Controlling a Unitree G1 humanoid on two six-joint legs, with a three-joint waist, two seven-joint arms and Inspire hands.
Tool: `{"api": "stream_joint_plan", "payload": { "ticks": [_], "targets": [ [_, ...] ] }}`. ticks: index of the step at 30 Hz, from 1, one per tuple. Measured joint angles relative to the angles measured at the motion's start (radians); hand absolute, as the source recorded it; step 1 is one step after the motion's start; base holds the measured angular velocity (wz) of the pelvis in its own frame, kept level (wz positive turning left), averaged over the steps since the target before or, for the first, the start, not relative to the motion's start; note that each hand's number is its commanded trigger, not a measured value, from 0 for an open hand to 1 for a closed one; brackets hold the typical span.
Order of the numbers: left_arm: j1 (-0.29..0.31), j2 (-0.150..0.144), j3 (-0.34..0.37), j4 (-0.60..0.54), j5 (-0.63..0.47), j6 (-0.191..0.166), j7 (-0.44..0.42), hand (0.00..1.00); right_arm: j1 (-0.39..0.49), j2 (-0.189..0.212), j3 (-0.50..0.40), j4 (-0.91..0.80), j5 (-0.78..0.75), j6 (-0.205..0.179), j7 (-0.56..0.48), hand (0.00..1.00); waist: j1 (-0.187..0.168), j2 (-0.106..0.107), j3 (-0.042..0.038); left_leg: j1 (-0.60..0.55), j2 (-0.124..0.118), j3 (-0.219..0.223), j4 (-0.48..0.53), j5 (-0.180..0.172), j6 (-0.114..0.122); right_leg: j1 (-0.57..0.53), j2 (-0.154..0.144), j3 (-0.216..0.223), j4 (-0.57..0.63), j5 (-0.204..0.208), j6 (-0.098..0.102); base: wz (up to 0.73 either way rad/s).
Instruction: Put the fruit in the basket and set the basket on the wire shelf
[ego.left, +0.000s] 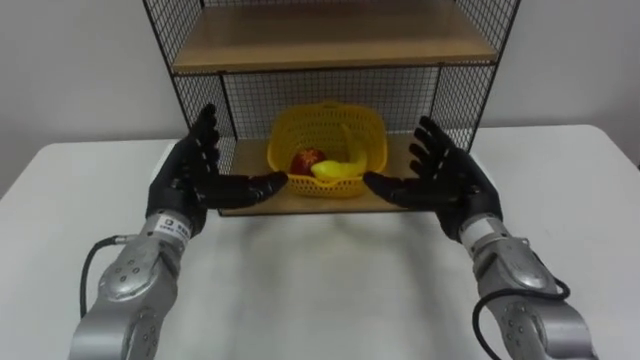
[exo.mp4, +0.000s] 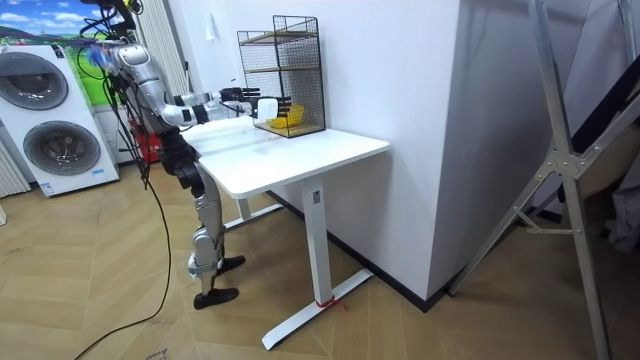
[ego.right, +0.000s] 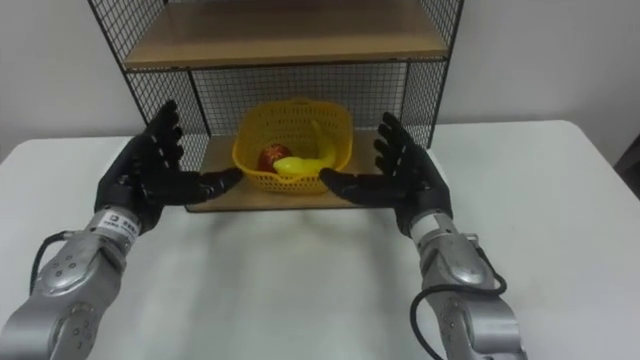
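A yellow plastic basket (ego.left: 330, 125) (ego.right: 290, 128) rests on the lower wooden board of the wire shelf (ego.left: 330, 40) (exo.mp4: 283, 72). Inside it lie a yellow banana (ego.left: 338, 168) (ego.right: 302, 160) and a red fruit (ego.left: 305, 160) (ego.right: 271, 156). My left hand (ego.left: 195, 170) (ego.right: 150, 175) is open just in front of the shelf, left of the basket, palm turned inward. My right hand (ego.left: 445, 175) (ego.right: 400, 172) is open on the other side, palm facing the basket. Neither hand touches the basket.
The shelf stands at the back of a white table (ego.left: 320, 290) (exo.mp4: 300, 155), against a white wall. Its upper wooden board (ego.left: 335, 35) hangs over the basket. In the room view I stand at the table's long side; washing machines (exo.mp4: 50, 110) are behind me.
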Motion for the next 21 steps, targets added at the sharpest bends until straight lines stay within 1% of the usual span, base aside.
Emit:
{"api": "stream_joint_plan", "payload": {
  "ticks": [1, 2, 3, 4, 5, 6, 8, 9, 10, 13, 14, 15, 16, 17, 18, 19, 20, 21],
  "targets": [
    [0.019, 0.002, 0.001, -0.031, 0.0, -0.013, 0.0, 0.0, 0.003, 0.0, -0.001, -0.026, -0.004, -0.009, 0.0, 0.0, 0.0, -0.001, 0.0003, 0.0, 0.0, 0.0, 0.0, 0.0, 0.0, 0.0, 0.001, 0.0, 0.0, 0.0, 0.0, 0.0],
    [0.039, 0.003, 0.0, -0.055, 0.0, -0.04, -0.001, 0.0, 0.009, 0.0, -0.001, -0.049, -0.004, -0.028, 0.0, 0.0, -0.001, -0.001, 0.0003, 0.001, 0.0, 0.0, 0.0, 0.0, 0.0, 0.001, 0.002, 0.002, 0.0, 0.001, 0.0, 0.0],
    [0.048, 0.003, 0.0, -0.061, 0.0, -0.053, -0.001, 0.0, 0.012, 0.0, -0.001, -0.059, -0.004, -0.036, 0.0, 0.0, -0.001, -0.001, 0.0001, 0.001, 0.0, 0.0, 0.0, 0.0, 0.0, 0.002, 0.003, 0.002, 0.0, 0.001, -0.001, 0.0],
    [0.065, 0.003, 0.001, -0.07, 0.002, -0.073, -0.001, 0.0, 0.015, 0.0, -0.001, -0.066, -0.004, -0.058, 0.001, 0.0, -0.001, -0.001, -0.0003, 0.002, 0.0, 0.0, 0.0, 0.0, 0.0, 0.003, 0.004, 0.002, 0.0, 0.001, -0.001, 0.0],
    [0.071, 0.003, 0.0, -0.075, 0.012, -0.077, -0.001, 0.0, 0.017, 0.0, -0.001, -0.067, -0.007, -0.068, 0.001, 0.0, -0.001, -0.001, -0.0003, 0.002, 0.0, 0.0, 0.0, 0.0, 0.0, 0.003, 0.004, 0.002, 0.0, 0.001, -0.001, 0.0],
    [0.086, 0.003, 0.0, -0.093, 0.046, -0.079, -0.001, 0.0, 0.023, 0.0, -0.001, -0.072, -0.029, -0.078, 0.001, 0.0, 0.0, -0.003, -0.0015, 0.002, 0.0, 0.0, 0.0, -0.001, -0.002, 0.002, 0.0, 0.001, -0.001, 0.001, 0.0, 0.0],
    [0.116, 0.003, 0.0, -0.137, 0.102, -0.085, -0.007, 0.0, 0.063, 0.001, -0.002, -0.118, -0.069, -0.087, 0.004, 0.0, -0.001, -0.007, 0.0006, 0.001, 0.0, -0.001, -0.001, -0.003, -0.005, 0.0, 0.0, 0.001, -0.001, -0.002, 0.004, 0.0],
    [0.121, 0.003, 0.0, -0.148, 0.118, -0.087, -0.008, 0.0, 0.075, 0.001, -0.003, -0.132, -0.079, -0.088, 0.007, 0.0, -0.001, -0.008, 0.0016, 0.0, 0.0, -0.001, -0.001, -0.003, -0.005, 0.0, 0.0, 0.0, -0.002, -0.003, 0.006, 0.0],
    [0.133, 0.003, 0.0, -0.166, 0.152, -0.096, -0.014, 0.0, 0.098, 0.0, -0.007, -0.149, -0.091, -0.094, 0.017, 0.0, -0.001, -0.011, 0.0036, 0.0, 0.0, -0.001, -0.001, -0.003, -0.005, 0.0, 0.0, 0.0, -0.002, -0.003, 0.006, 0.0],
    [0.157, 0.004, -0.002, -0.172, 0.175, -0.131, -0.022, 0.0, 0.134, -0.001, -0.015, -0.151, -0.109, -0.113, 0.043, 0.0, -0.002, -0.012, 0.0047, -0.001, 0.001, 0.001, -0.001, -0.003, -0.005, 0.0, 0.008, 0.003, -0.008, 0.002, 0.005, 0.0],
    [0.16, 0.004, -0.002, -0.172, 0.175, -0.136, -0.027, 0.0, 0.145, -0.002, -0.018, -0.151, -0.114, -0.117, 0.052, 0.0, -0.001, -0.01, 0.0026, -0.005, 0.002, 0.001, 0.0, -0.003, -0.005, 0.0, 0.009, 0.003, -0.016, 0.005, 0.007, 0.0],
    [0.16, 0.004, -0.002, -0.172, 0.175, -0.14, -0.029, 0.0, 0.146, -0.002, -0.02, -0.151, -0.114, -0.118, 0.057, 0.0, -0.001, -0.01, 0.0026, -0.005, 0.002, 0.001, 0.0, -0.003, -0.005, 0.0, 0.009, 0.003, -0.017, 0.005, 0.007, 0.0],
    [0.162, 0.004, -0.002, -0.172, 0.174, -0.153, -0.041, 0.0, 0.149, -0.003, -0.02, -0.151, -0.114, -0.124, 0.067, 0.0, -0.002, -0.01, 0.0026, -0.005, 0.002, 0.002, -0.001, -0.003, -0.005, -0.001, 0.009, 0.003, -0.017, 0.005, 0.007, 0.0],
    [0.165, 0.004, -0.004, -0.173, 0.174, -0.167, -0.053, 0.0, 0.151, -0.002, -0.02, -0.152, -0.116, -0.134, 0.08, 0.0, -0.002, -0.01, 0.0026, -0.006, 0.002, 0.002, -0.002, -0.003, -0.005, -0.002, 0.009, 0.004, -0.017, 0.005, 0.007, 0.0],
    [0.166, 0.004, -0.004, -0.173, 0.173, -0.173, -0.061, 0.0, 0.152, -0.002, -0.02, -0.152, -0.117, -0.14, 0.087, 0.0, -0.003, -0.009, 0.0026, -0.005, 0.002, 0.002, -0.002, -0.003, -0.004, -0.002, 0.01, 0.004, -0.017, 0.005, 0.007, 0.0],
    [0.174, 0.004, -0.006, -0.173, 0.173, -0.185, -0.072, 0.0, 0.156, -0.002, -0.02, -0.152, -0.122, -0.15, 0.098, 0.0, -0.003, -0.009, 0.0026, -0.005, 0.002, 0.002, -0.003, 0.0, 0.0, -0.002, 0.01, 0.004, -0.017, 0.006, 0.006, 0.0],
    [0.185, 0.004, -0.01, -0.173, 0.174, -0.194, -0.083, 0.0, 0.162, -0.002, -0.02, -0.158, -0.136, -0.153, 0.105, 0.0, -0.003, -0.008, 0.0019, -0.006, 0.002, 0.003, -0.003, 0.0, 0.0, -0.002, 0.01, 0.005, -0.017, 0.006, 0.006, 0.0],
    [0.191, 0.004, -0.012, -0.173, 0.174, -0.197, -0.09, 0.0, 0.166, -0.002, -0.021, -0.164, -0.147, -0.153, 0.109, 0.0, -0.004, -0.008, 0.0016, -0.006, 0.002, 0.004, -0.003, 0.0, 0.0, -0.003, 0.01, 0.005, -0.017, 0.006, 0.006, 0.0]
  ]
}}
